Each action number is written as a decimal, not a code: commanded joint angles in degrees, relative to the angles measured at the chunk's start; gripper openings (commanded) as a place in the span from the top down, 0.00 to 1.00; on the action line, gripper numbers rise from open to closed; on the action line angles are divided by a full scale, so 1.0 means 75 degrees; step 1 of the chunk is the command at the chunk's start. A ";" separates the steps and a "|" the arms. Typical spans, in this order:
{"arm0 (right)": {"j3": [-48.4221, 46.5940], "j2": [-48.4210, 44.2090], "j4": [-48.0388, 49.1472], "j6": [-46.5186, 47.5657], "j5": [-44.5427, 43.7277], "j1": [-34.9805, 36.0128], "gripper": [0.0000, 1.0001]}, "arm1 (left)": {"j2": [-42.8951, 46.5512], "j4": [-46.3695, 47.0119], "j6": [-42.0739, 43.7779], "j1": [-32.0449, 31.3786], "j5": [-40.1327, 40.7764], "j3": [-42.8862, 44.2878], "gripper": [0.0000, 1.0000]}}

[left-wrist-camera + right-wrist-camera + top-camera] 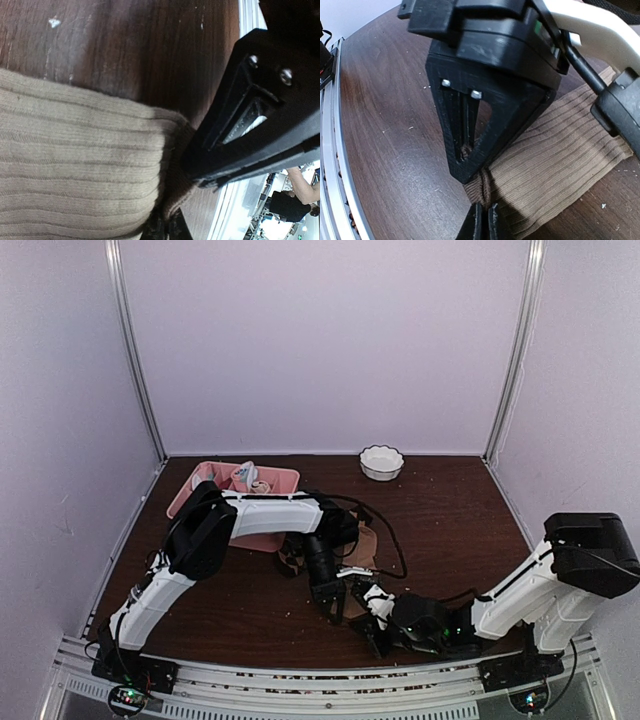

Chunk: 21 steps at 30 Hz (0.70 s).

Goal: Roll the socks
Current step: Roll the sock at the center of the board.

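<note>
The tan ribbed sock (pixel 560 150) lies flat on the dark wooden table, seen small in the top view (pixel 364 546). My right gripper (pixel 485 216) is shut, pinching the sock's bunched near edge. My left gripper (pixel 162 231) is shut on the same edge from the other side, and it also shows in the right wrist view (pixel 470 125). The two grippers (pixel 332 608) (pixel 373 626) meet tip to tip near the table's front. A darker brown knit edge (pixel 186 165) shows at the pinch. A patterned brown piece (pixel 291 558), probably the argyle sock, lies left of the left wrist.
A pink divided tray (pixel 283 478) with small bundles stands at the back left, partly under the left arm. A white bowl (pixel 381 462) stands at the back centre. A black cable (pixel 385 530) loops over the table. The metal front rail (pixel 300 680) is close in front of the grippers.
</note>
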State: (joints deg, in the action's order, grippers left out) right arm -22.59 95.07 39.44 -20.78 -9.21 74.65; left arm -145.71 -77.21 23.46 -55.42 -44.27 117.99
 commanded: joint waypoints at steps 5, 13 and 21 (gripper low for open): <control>0.0111 0.0110 -0.0183 -0.0781 0.0281 -0.0251 1.00 | -0.0382 0.0391 0.0137 -0.0051 0.1550 -0.0444 1.00; 0.0115 0.0143 -0.0697 -0.1025 0.0698 -0.0389 1.00 | 0.0413 0.1119 0.0074 -0.0036 0.2098 -0.1079 0.82; 0.0234 0.0214 -0.0938 -0.1319 0.1015 -0.0535 1.00 | 0.2661 0.3297 0.0336 0.0218 0.2635 -0.3197 0.69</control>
State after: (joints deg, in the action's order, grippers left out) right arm -22.35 95.29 38.22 -28.95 -3.66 71.46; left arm -131.07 -62.94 24.10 -55.96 -34.30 100.01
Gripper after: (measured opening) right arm 0.016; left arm 0.306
